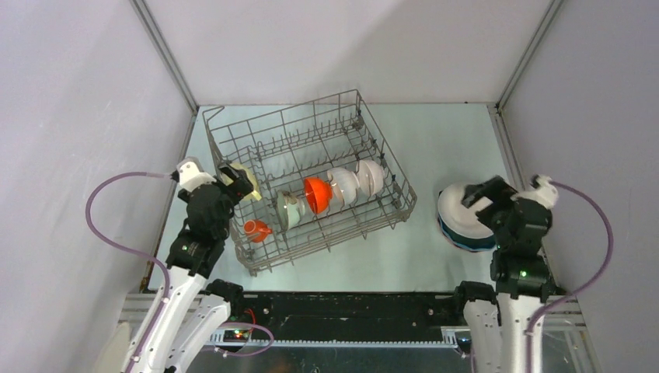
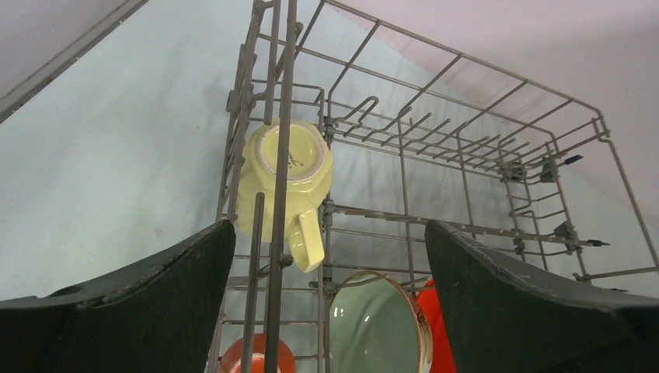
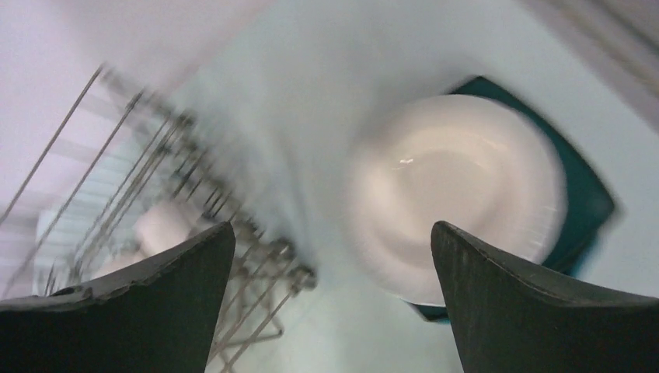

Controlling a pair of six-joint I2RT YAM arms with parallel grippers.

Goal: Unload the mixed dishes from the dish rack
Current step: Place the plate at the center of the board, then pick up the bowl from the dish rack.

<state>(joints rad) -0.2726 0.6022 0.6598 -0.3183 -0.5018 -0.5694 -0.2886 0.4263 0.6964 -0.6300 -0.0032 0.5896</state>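
The grey wire dish rack (image 1: 295,140) lies slantwise in the middle of the table. In it, from left to right, are a pale yellow cup (image 2: 284,175), a small orange mug (image 1: 255,229), a pale green bowl (image 1: 289,210), an orange bowl (image 1: 317,194) and white dishes (image 1: 356,180). My left gripper (image 1: 239,183) hangs open over the rack's left edge, just above the yellow cup, with nothing between its fingers (image 2: 155,311). Open and empty too, my right gripper (image 1: 483,194) hovers above a white dish (image 3: 458,186) stacked on a blue plate (image 3: 583,210) to the right of the rack.
The left wrist view looks down through the rack's side wires (image 2: 276,233) at the green bowl (image 2: 377,326) and the mug (image 2: 256,353). The right wrist view is blurred; the rack's corner (image 3: 256,264) lies left of the stack. Walls close off the table on three sides.
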